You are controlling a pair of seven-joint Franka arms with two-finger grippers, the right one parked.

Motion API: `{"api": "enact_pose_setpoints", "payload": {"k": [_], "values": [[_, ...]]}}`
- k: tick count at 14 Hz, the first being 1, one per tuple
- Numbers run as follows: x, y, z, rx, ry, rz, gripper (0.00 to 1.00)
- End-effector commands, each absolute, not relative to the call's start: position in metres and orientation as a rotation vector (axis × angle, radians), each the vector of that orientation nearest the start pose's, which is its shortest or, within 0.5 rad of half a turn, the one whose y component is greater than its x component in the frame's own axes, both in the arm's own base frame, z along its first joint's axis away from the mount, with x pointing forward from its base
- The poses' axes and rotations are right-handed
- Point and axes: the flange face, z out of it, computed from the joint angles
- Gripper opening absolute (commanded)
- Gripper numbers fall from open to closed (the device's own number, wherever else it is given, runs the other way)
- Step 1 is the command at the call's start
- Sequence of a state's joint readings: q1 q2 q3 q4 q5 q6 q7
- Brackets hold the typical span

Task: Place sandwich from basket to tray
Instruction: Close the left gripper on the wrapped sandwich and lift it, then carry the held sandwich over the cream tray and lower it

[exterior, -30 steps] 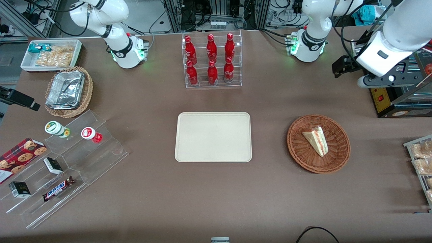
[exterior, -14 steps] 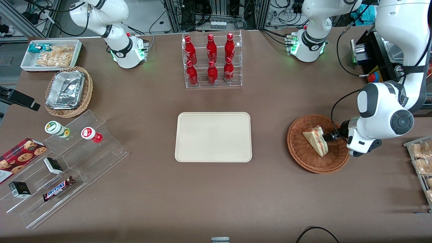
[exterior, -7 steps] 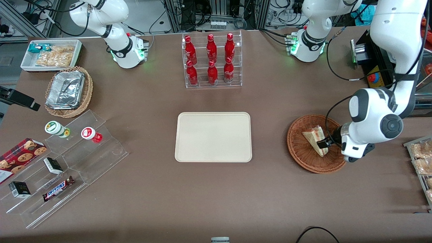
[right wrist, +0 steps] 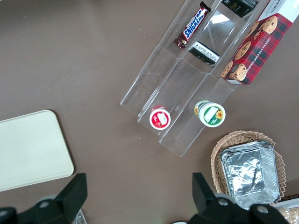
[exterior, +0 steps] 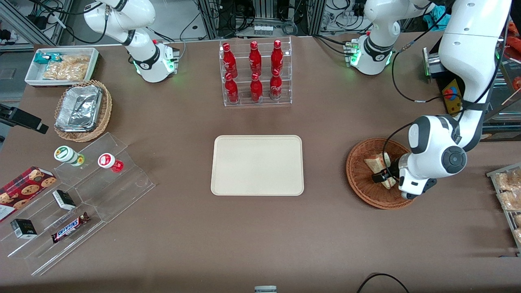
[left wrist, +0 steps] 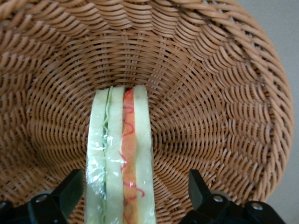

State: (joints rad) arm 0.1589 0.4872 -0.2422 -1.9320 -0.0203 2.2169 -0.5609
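The sandwich (exterior: 374, 162), a pale wedge with red and pink filling, lies in the round reddish-brown wicker basket (exterior: 358, 179). My left gripper (exterior: 384, 176) is down inside the basket and stands open, straddling the sandwich (left wrist: 120, 154). One black finger (left wrist: 70, 189) sits close beside the bread. The other finger (left wrist: 197, 186) stands apart from it over bare wicker (left wrist: 210, 93). Part of the sandwich is hidden under the wrist in the front view. The beige tray (exterior: 257, 165) lies flat at the table's middle, toward the parked arm from the basket, with nothing on it.
A clear rack of red bottles (exterior: 256, 73) stands farther from the camera than the tray. A rack of packaged snacks (exterior: 506, 191) sits at the working arm's end. A stepped acrylic display (exterior: 81, 195), a tan basket with foil container (exterior: 83, 110) and a white bin (exterior: 61, 65) lie toward the parked arm's end.
The left arm swung in from the working arm's end and lowered its open gripper into the basket. Over the last second it slid further over the sandwich. The sandwich has not moved.
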Motion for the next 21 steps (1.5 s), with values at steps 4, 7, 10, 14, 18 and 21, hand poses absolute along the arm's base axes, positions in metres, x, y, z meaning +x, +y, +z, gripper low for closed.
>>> {"api": "enact_pose_setpoints", "payload": {"k": [4,7,10,14,18,21], "values": [[0.598,-0.063,0.24,-3.097,-0.6,0.278,0.11],[0.602,-0.09,0.291,-3.082,-0.467,0.271,0.09],[0.586,-0.181,0.325,-3.136,-0.107,0.263,0.12],[0.542,-0.315,0.321,-3.129,0.325,0.274,0.13],[0.494,-0.426,0.282,-3.117,0.336,0.34,0.16],[0.505,-0.481,0.251,-3.107,0.129,0.26,0.17]]}}
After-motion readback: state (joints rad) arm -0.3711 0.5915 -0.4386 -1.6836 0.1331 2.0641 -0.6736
